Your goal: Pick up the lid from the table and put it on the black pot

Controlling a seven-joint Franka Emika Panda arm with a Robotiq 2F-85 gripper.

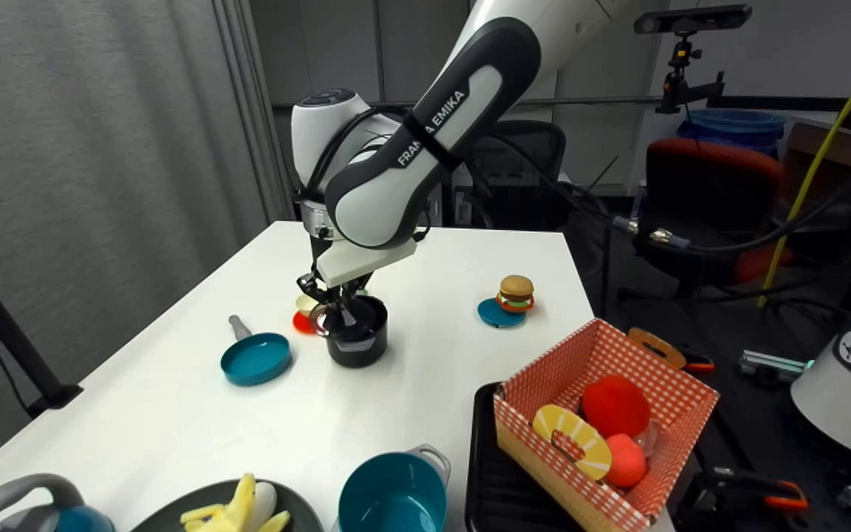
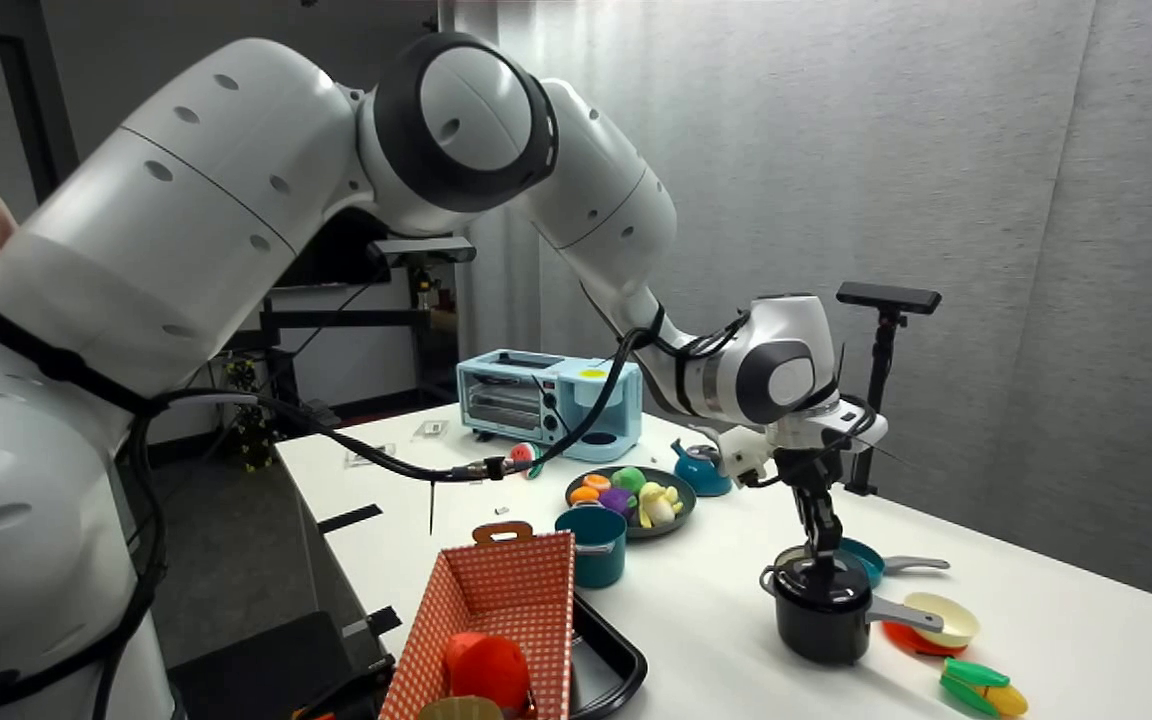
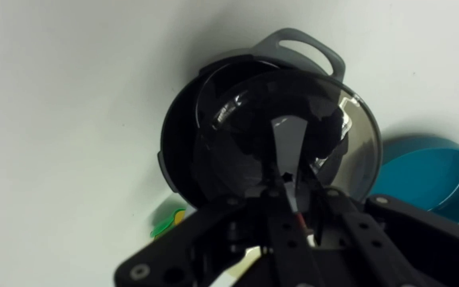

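Observation:
My gripper point(image 3: 289, 169) is shut on the grey handle of the lid point(image 3: 237, 155), a see-through round disc with a thin rim. The lid sits over the black pot point(image 3: 177, 147), shifted to the right in the wrist view, so a crescent of the pot's dark inside shows at left. In an exterior view the lid point(image 1: 322, 321) looks tilted, its rim past the side of the pot point(image 1: 357, 351). From an exterior view the gripper point(image 2: 823, 562) points down onto the pot point(image 2: 821, 632); whether the lid touches its rim I cannot tell.
A teal pan point(image 1: 257, 359) stands beside the pot. Near the pot's long grey handle point(image 2: 906, 613) are a cream bowl point(image 2: 948, 612), a red plate point(image 2: 908, 640) and toy corn point(image 2: 984, 688). A teal pot point(image 1: 394, 496) and a checkered basket point(image 1: 544, 369) stand farther off.

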